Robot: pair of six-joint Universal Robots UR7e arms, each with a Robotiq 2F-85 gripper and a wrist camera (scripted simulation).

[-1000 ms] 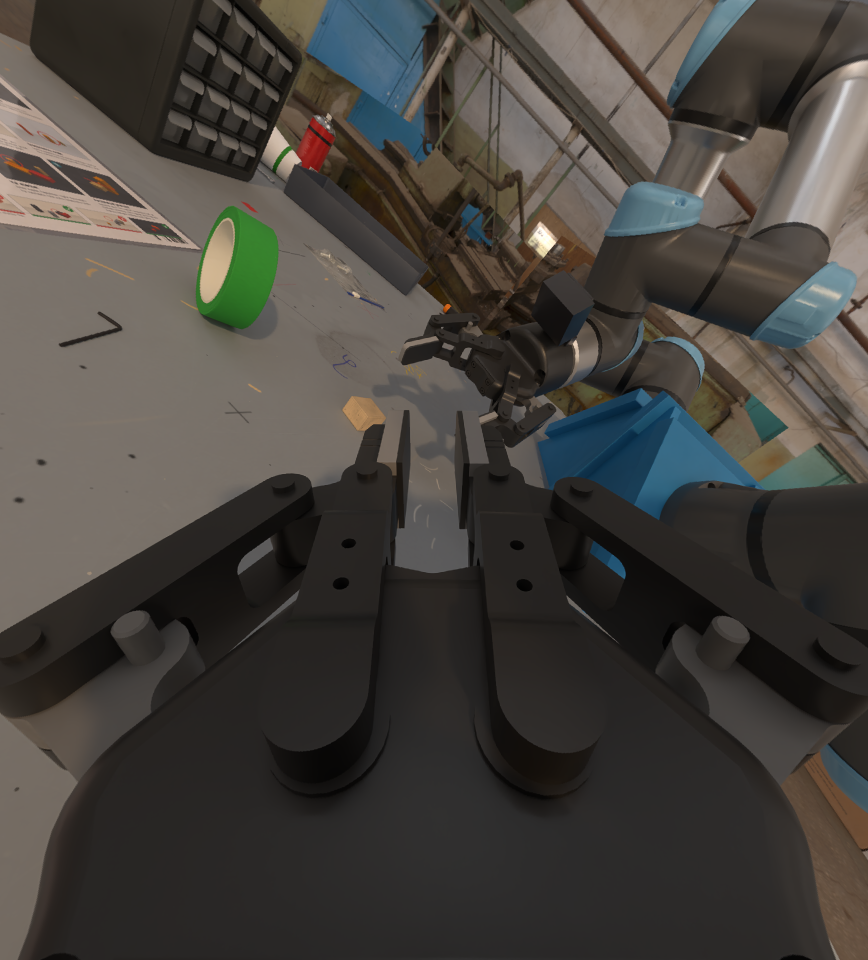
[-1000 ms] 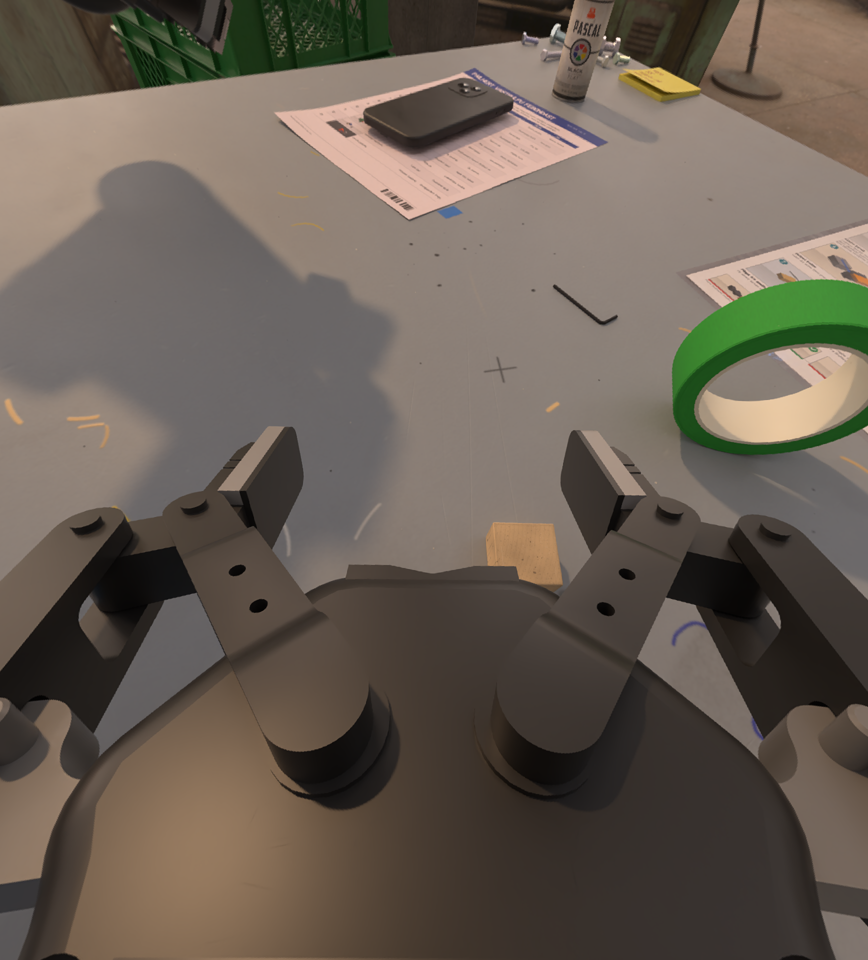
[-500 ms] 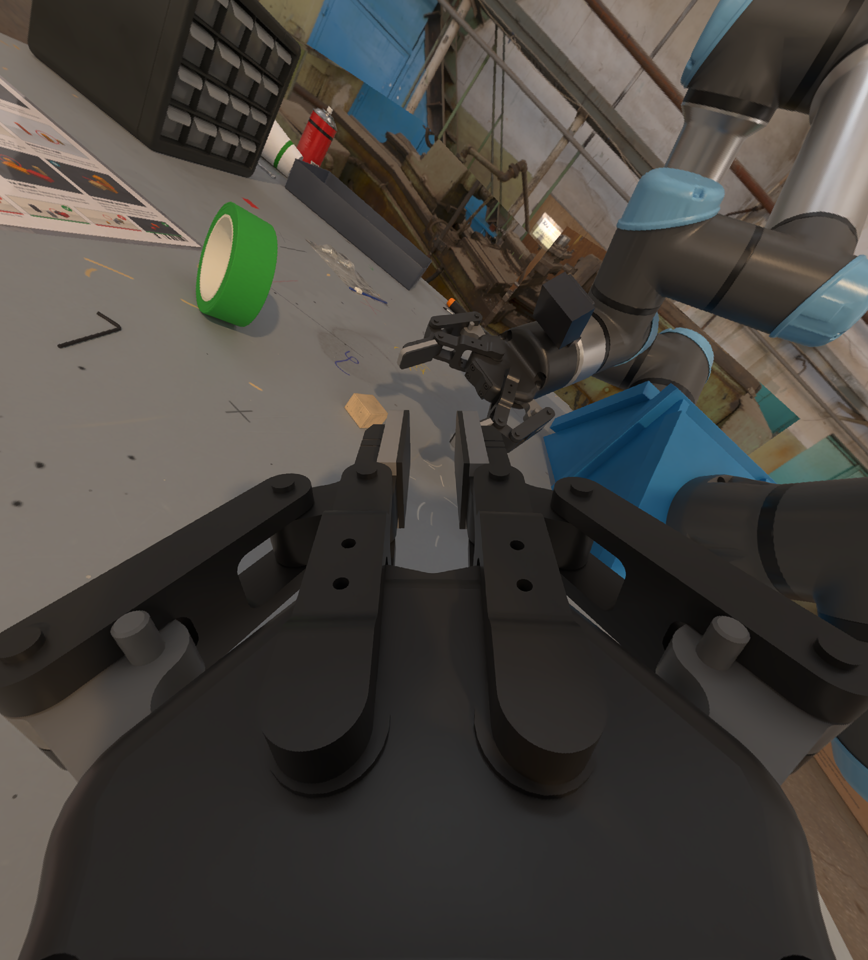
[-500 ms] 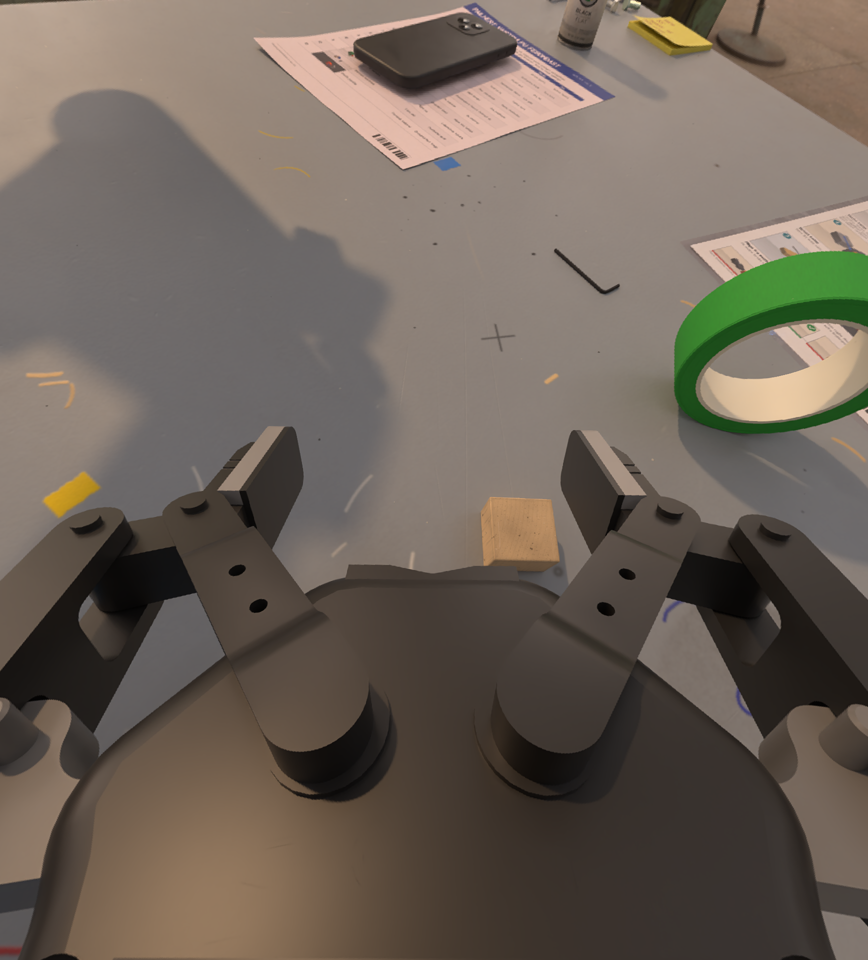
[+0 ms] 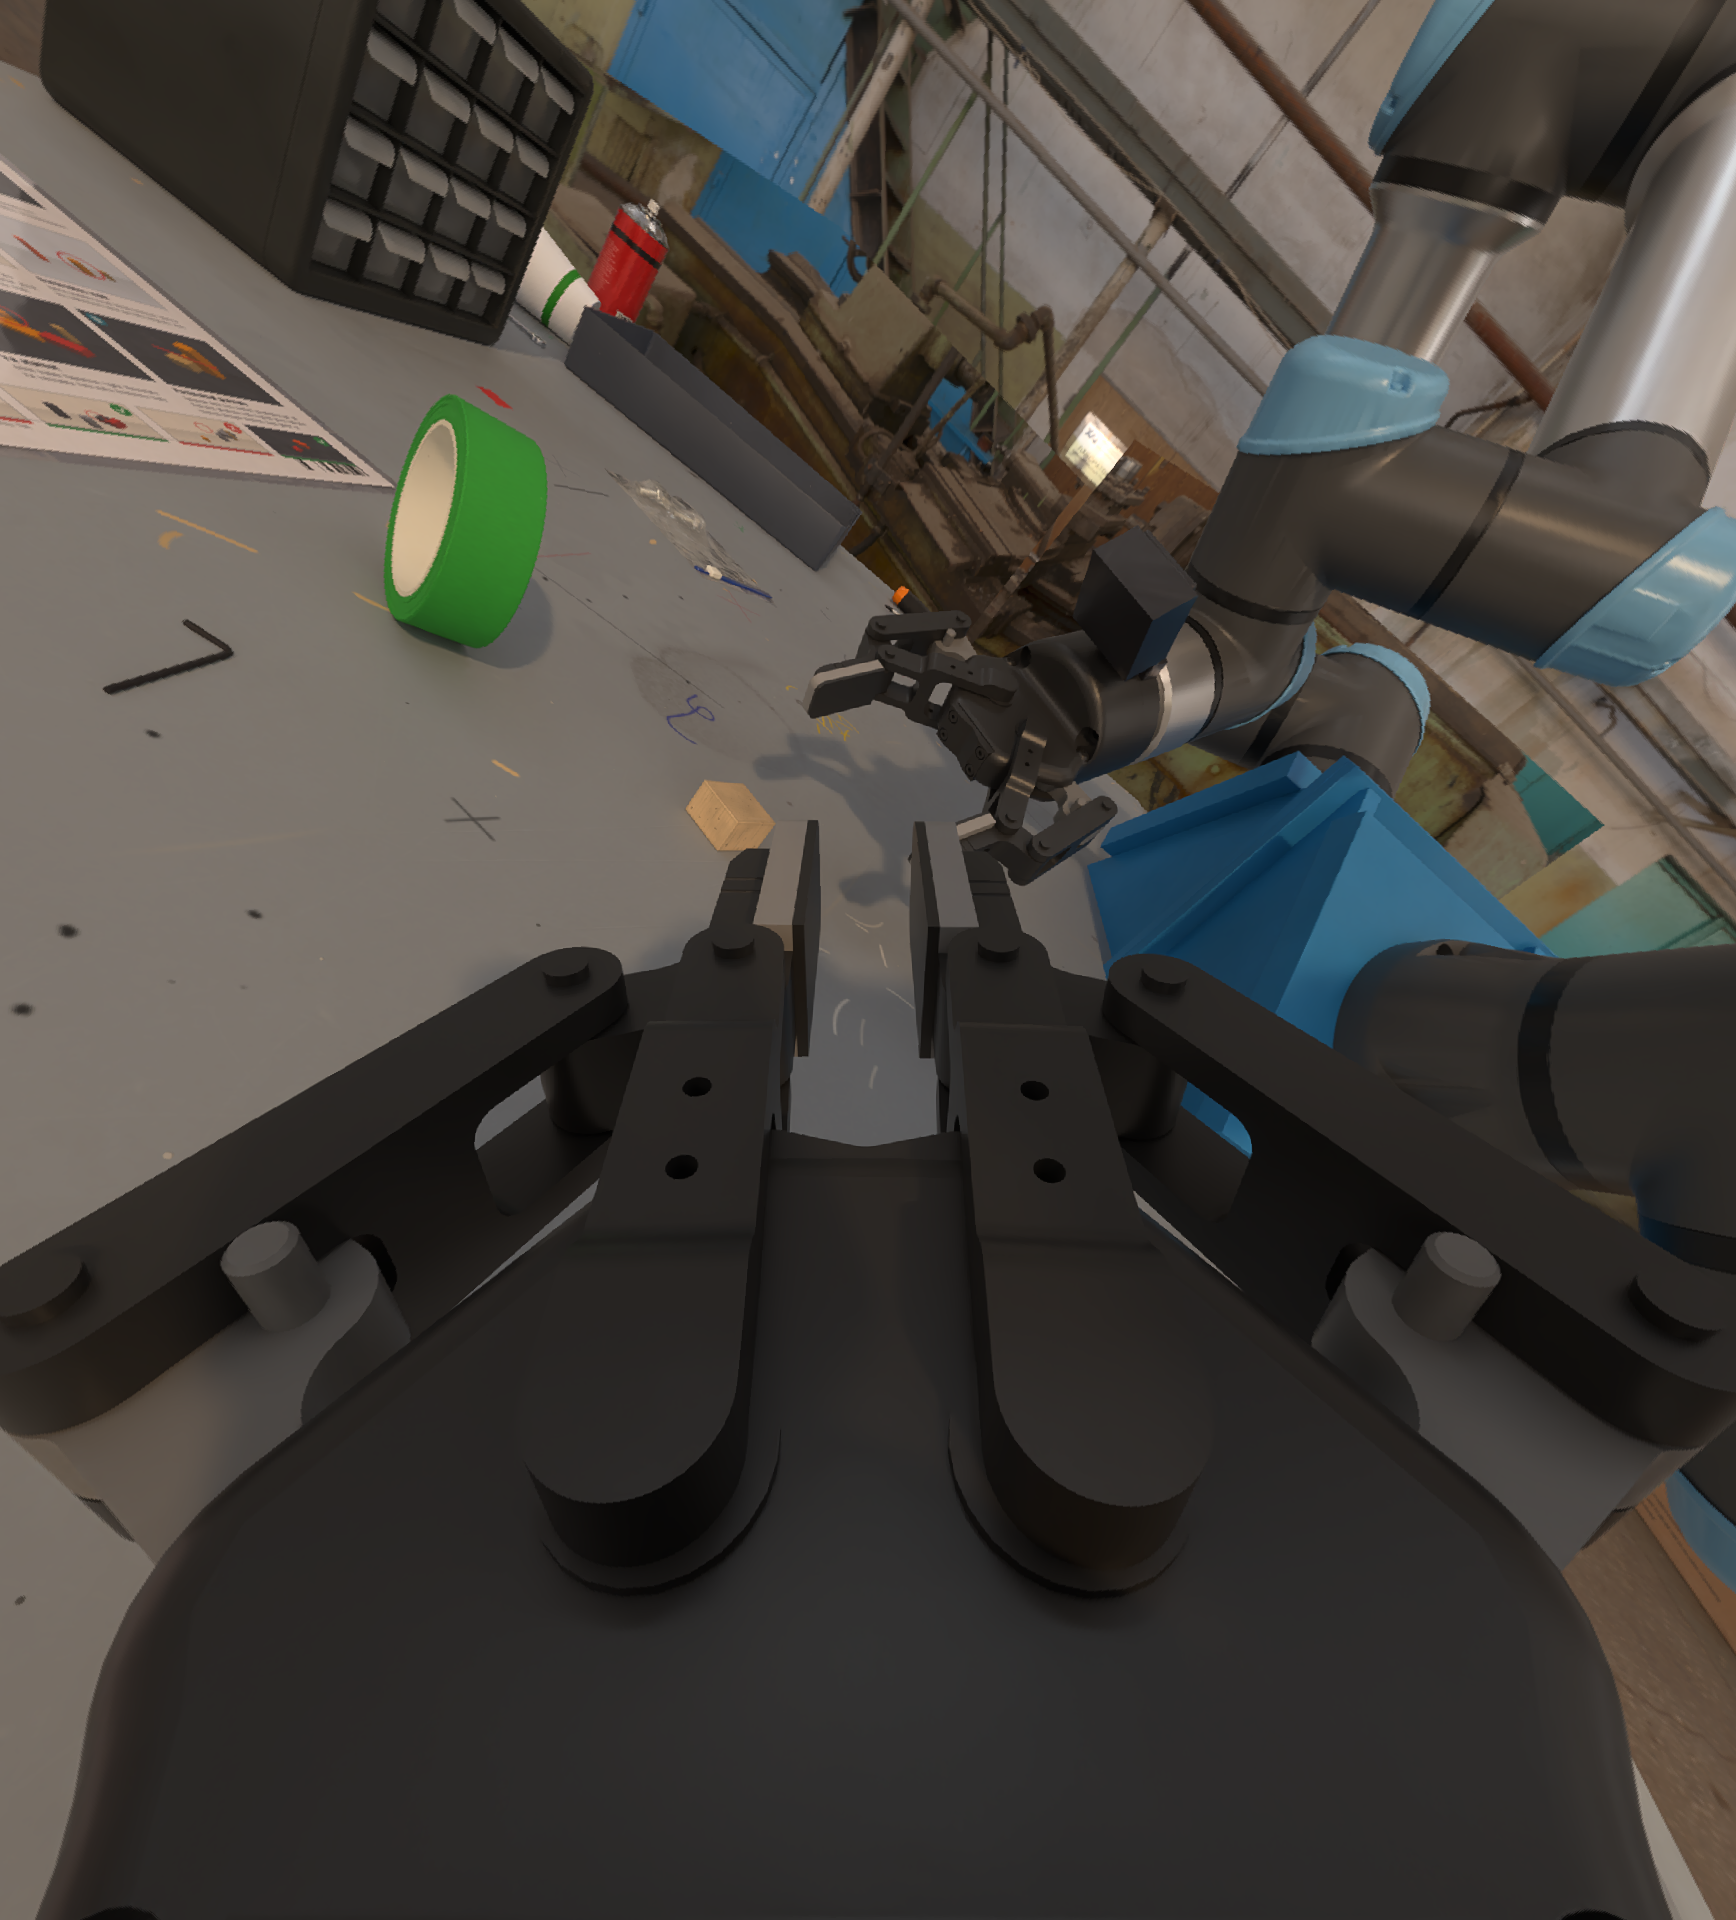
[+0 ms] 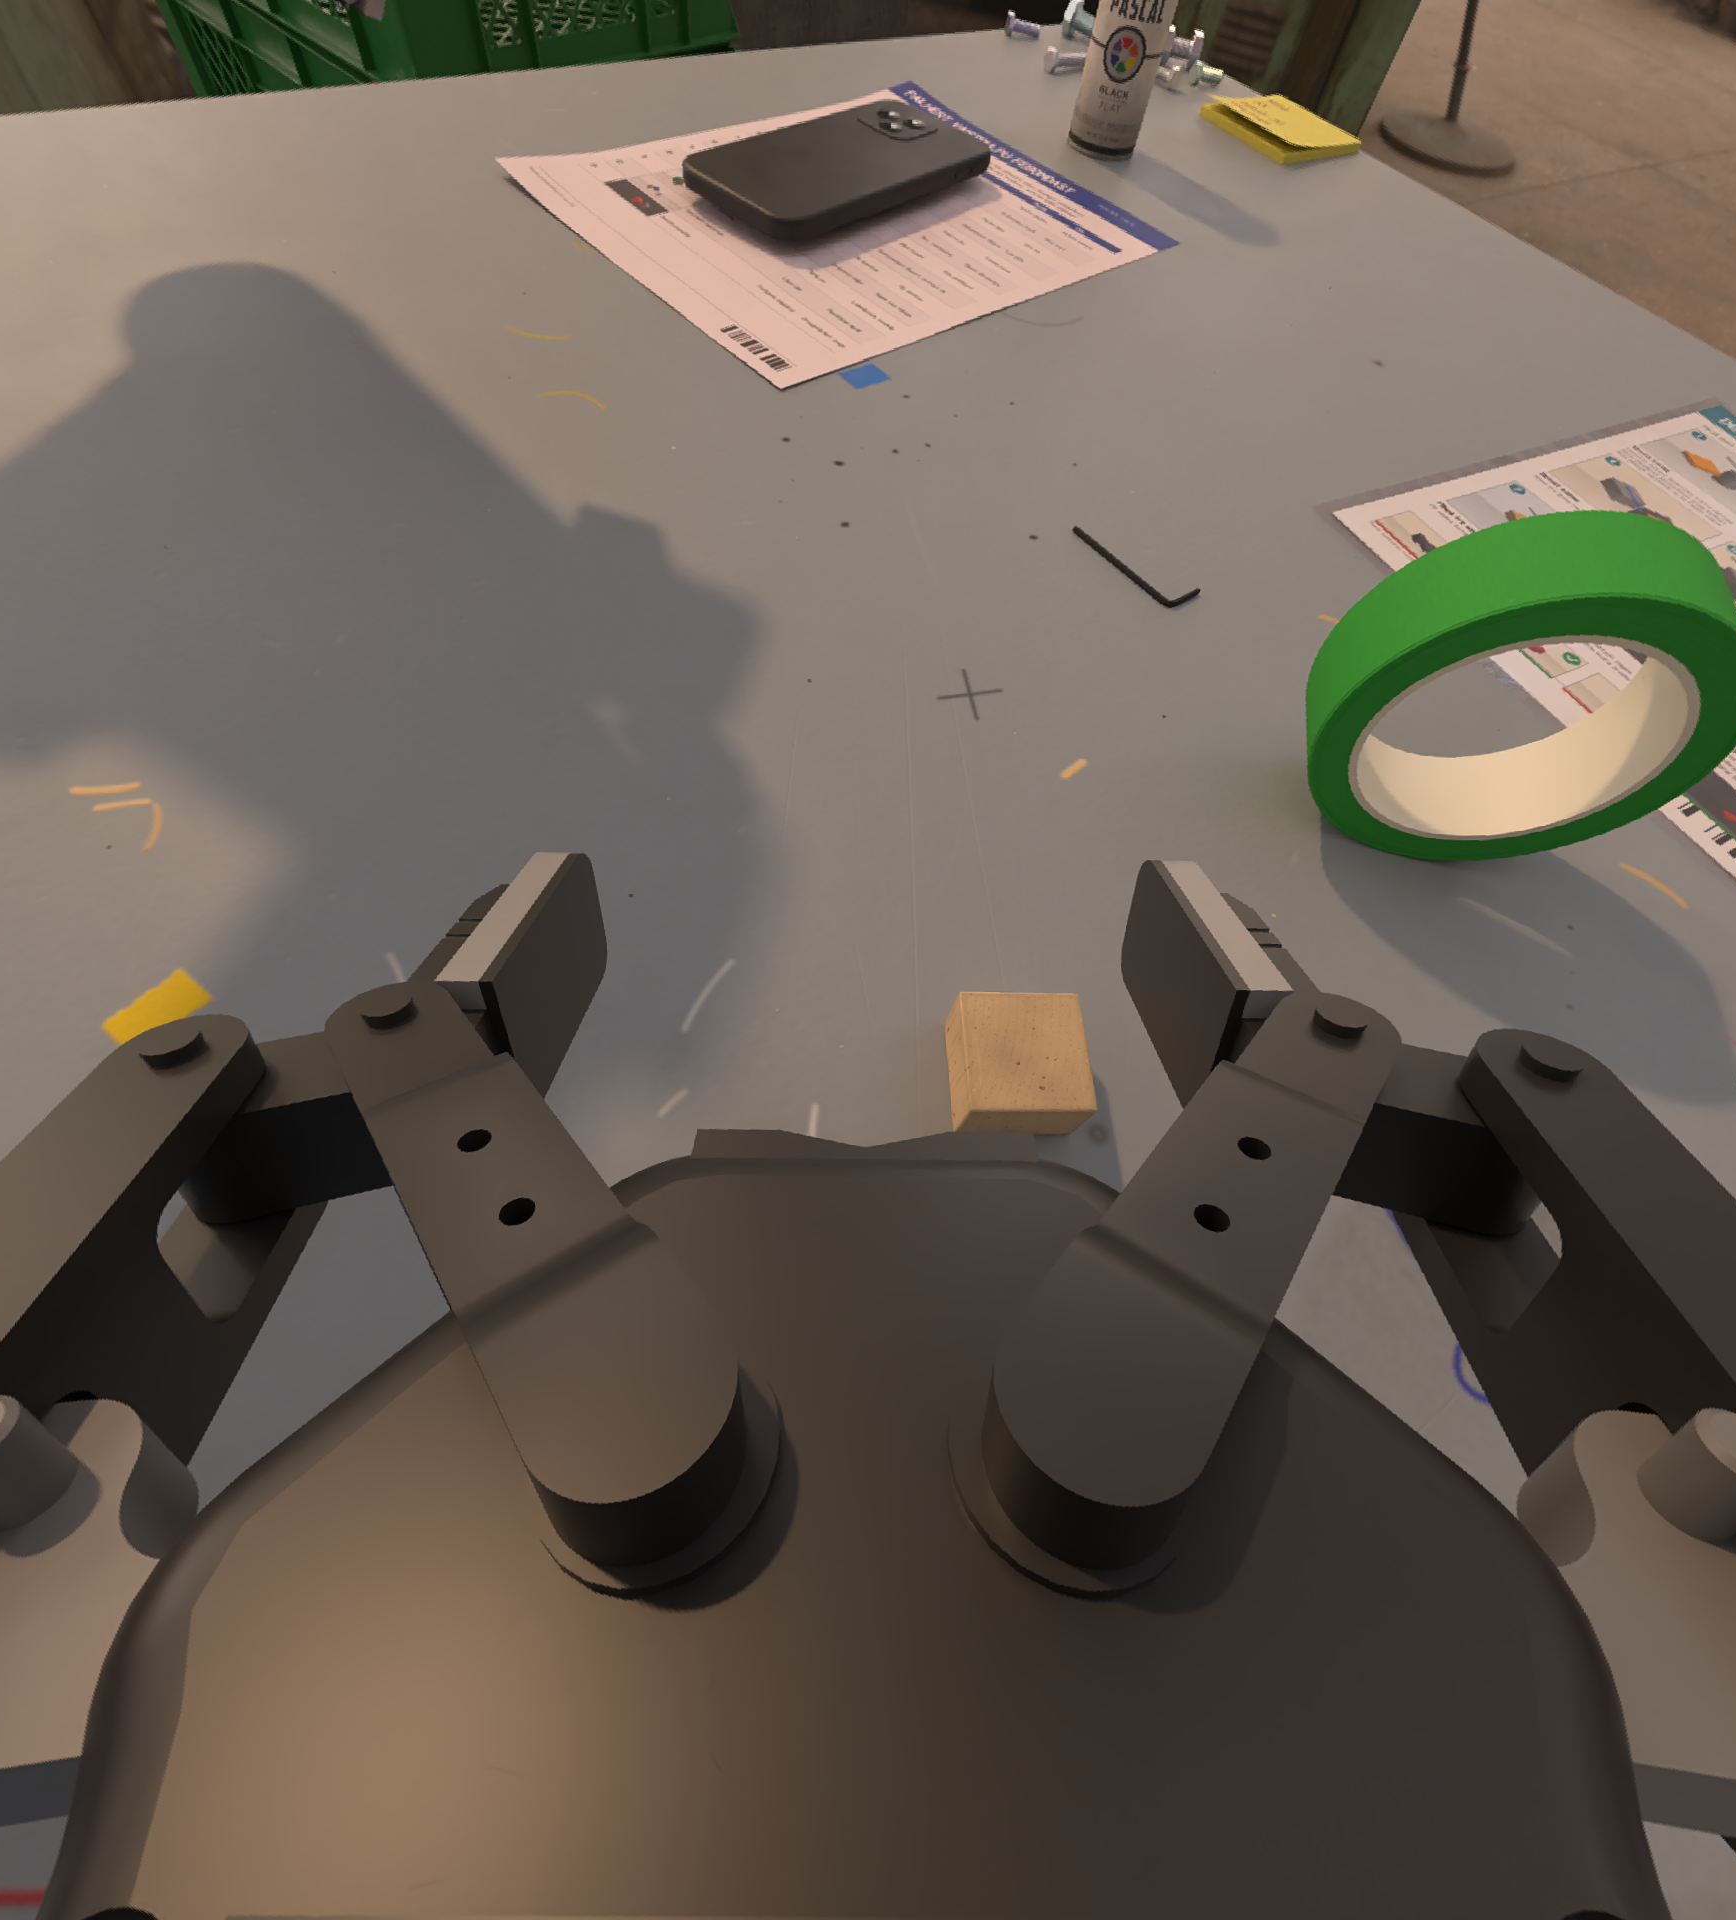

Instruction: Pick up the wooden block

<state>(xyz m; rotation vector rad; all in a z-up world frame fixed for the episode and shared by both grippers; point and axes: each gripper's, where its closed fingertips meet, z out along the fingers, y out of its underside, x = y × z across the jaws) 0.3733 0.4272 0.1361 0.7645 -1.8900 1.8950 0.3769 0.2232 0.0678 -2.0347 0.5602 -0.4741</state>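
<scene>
The wooden block [image 6: 1020, 1060], a small light cube, lies on the grey table [image 6: 324, 520]. My right gripper [image 6: 869, 935] is open wide just above the table. The block sits between its fingers, closer to the right finger [image 6: 1191, 945] and touching neither. The gripper's body leaves the block's near edge just in view. In the left wrist view the block [image 5: 729, 816] lies just beyond my left fingertips, with the right gripper [image 5: 911, 758] hovering behind it. My left gripper [image 5: 864, 883] is empty, its pads parallel with a narrow gap.
A green tape roll [image 6: 1529, 686] stands on edge right of the block, partly over an instruction sheet [image 6: 1674, 499]. A black hex key [image 6: 1139, 571], a phone [image 6: 833, 171] on paper and a spray can [image 6: 1113, 83] lie farther off. A drawer organizer [image 5: 324, 145] and blue bin [image 5: 1290, 904] flank the table.
My right gripper has drawn back slightly from the block, which now shows more fully between the fingers. Both grippers keep the same opening. The left gripper has hardly moved.
</scene>
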